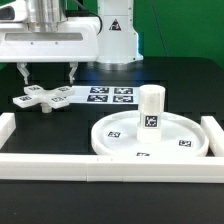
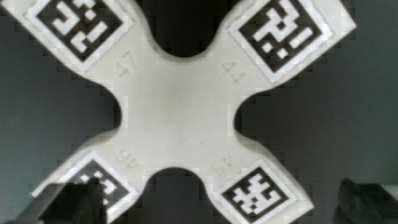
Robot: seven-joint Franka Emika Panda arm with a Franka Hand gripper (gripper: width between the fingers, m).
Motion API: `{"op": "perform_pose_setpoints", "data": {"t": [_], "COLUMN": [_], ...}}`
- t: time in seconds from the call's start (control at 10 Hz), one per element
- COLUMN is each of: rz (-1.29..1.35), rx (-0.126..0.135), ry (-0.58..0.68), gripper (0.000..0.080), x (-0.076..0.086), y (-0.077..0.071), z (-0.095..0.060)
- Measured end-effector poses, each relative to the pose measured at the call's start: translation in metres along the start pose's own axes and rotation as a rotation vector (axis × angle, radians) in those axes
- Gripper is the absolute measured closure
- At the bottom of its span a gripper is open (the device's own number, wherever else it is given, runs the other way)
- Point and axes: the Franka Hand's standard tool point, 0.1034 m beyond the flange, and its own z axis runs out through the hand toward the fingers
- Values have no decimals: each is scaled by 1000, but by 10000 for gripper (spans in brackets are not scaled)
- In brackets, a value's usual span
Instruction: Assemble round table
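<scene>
The white cross-shaped foot (image 1: 44, 99) stands on its short stem on the dark table at the exterior view's left, each arm bearing a tag. My gripper (image 1: 46, 72) hangs just above it, jaws open, one finger on each side. In the wrist view the foot (image 2: 178, 105) fills the picture, with the dark fingertips (image 2: 54, 205) at its near arms, not touching. The large rimmed disc (image 1: 190, 128) rests at the exterior view's right, and the short cylinder leg (image 1: 150, 108) stands upright on its centre.
The marker board (image 1: 110, 96) lies flat behind the foot, between it and the robot's base. Long white border rails (image 1: 100, 163) run along the front and both sides of the table.
</scene>
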Motion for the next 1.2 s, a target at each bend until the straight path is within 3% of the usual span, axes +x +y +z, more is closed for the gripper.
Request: {"op": "perform_pose_setpoints", "data": {"t": [0.3,1.2], "rz": [21,9], "rx": [-16,-15], "ry": [-17,-36], "gripper": [151,151], "x": [-10,-14], "y": [16,10], "z": [14,26]}}
